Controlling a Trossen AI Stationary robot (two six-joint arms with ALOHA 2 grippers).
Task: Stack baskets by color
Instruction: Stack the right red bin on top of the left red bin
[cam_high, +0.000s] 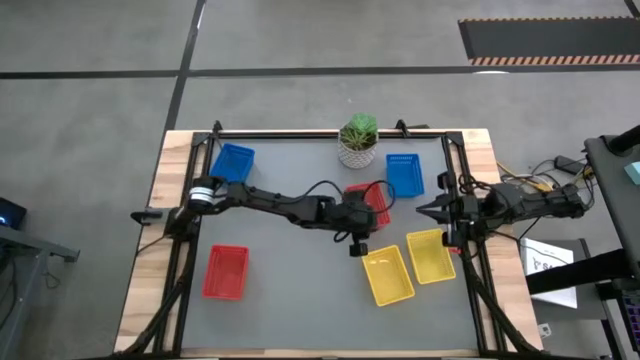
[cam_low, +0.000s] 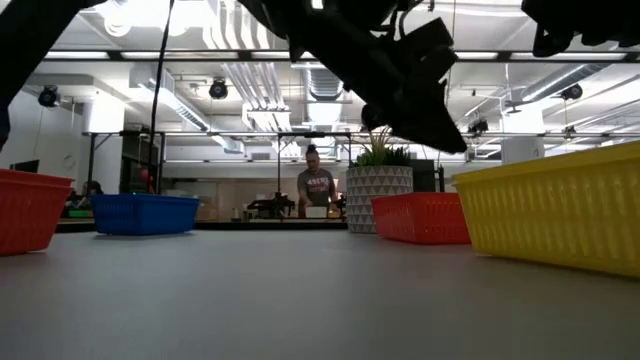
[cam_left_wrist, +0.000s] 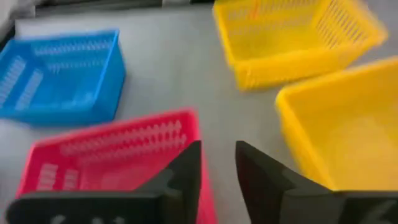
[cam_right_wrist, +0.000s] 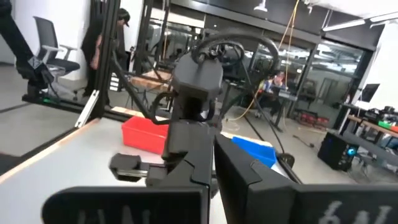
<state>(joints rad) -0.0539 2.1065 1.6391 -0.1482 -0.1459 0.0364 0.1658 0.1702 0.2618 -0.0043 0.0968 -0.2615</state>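
Left end effector (cam_left_wrist: 217, 168) hovers, fingers slightly apart and empty, at the red basket (cam_left_wrist: 118, 158) near desk centre; right end effector (cam_high: 424, 211) together at 3 o'clock. Basket looks light, stiff; pinch its thin rim.

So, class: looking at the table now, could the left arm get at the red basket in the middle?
Probably yes. The left gripper hangs just over the red basket, its fingers slightly apart and holding nothing, and nothing stands between them; the plant pot sits behind it.
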